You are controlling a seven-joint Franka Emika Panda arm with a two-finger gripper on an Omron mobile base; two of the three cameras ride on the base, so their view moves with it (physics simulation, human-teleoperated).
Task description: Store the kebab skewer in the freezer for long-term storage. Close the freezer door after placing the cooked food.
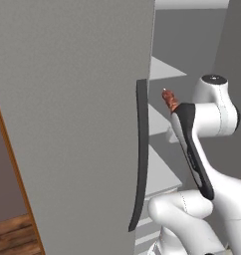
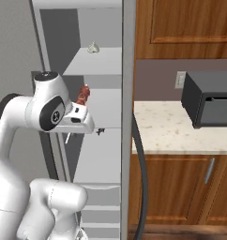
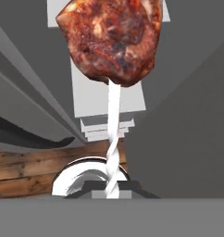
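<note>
A kebab skewer [image 3: 111, 41], its reddish-brown meat chunks riding at the top of a thin pale stick, stands clamped by the stick's lower end in the closed gripper [image 3: 112, 192] of a white robot arm [image 2: 21, 117]. The skewer [image 1: 170, 100] is raised in front of the freezer's [image 2: 56, 28] open compartment, level with its white shelves [image 2: 100, 108], one of which carries a small pale item [image 2: 93, 47]. The freezer door [image 1: 72, 119] stands swung open beside the arm, its long dark handle [image 1: 140, 154] close by. A dark grey microwave [image 2: 210, 98] sits on the speckled counter [image 2: 167, 131].
</note>
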